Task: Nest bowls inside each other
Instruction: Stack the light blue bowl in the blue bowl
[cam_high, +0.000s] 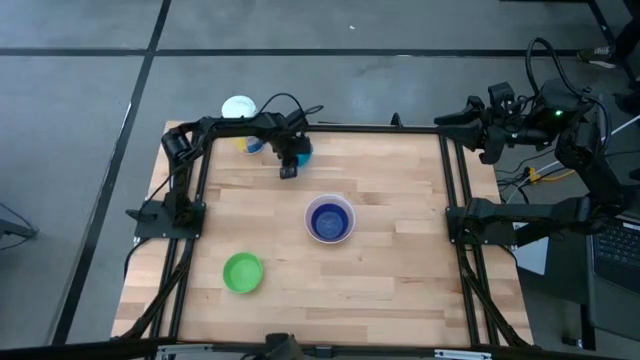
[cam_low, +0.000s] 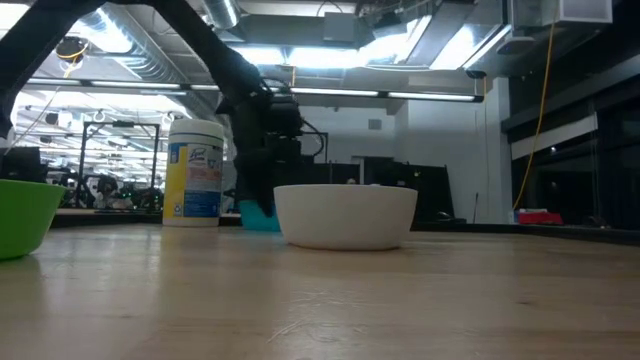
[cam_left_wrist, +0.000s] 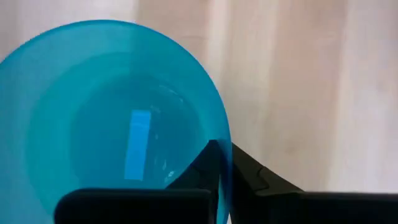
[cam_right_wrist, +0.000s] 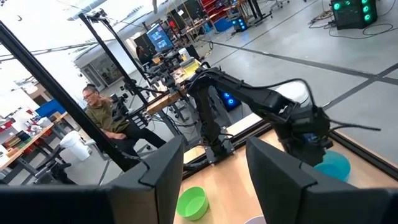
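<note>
A teal bowl (cam_high: 303, 150) (cam_left_wrist: 112, 112) stands on its base at the table's far side, left of the middle. My left gripper (cam_high: 290, 165) (cam_left_wrist: 225, 171) is over its near rim, pointing steeply down and shut on it. A white bowl (cam_high: 330, 220) (cam_low: 345, 215) sits mid-table with a dark blue bowl (cam_high: 329, 221) resting inside it. A green bowl (cam_high: 242, 272) (cam_low: 25, 215) stands near the table's near left. My right gripper (cam_right_wrist: 214, 180) hangs open, high off the table's right far corner. My left gripper pinches the teal bowl's rim (cam_left_wrist: 225, 146) at its near side, one finger (cam_left_wrist: 199, 171) inside the bowl and one finger (cam_left_wrist: 255, 177) outside. The fingers come from above, slanting down. In the low view the bowl's base (cam_low: 260, 226) appears to rest on the table, upright.
A white-lidded jar (cam_high: 238, 108) (cam_low: 195, 170) with a blue and yellow label stands just left of the teal bowl at the table's far left. Bare wood lies between the bowls. A person (cam_right_wrist: 102, 115) sits beyond the table.
</note>
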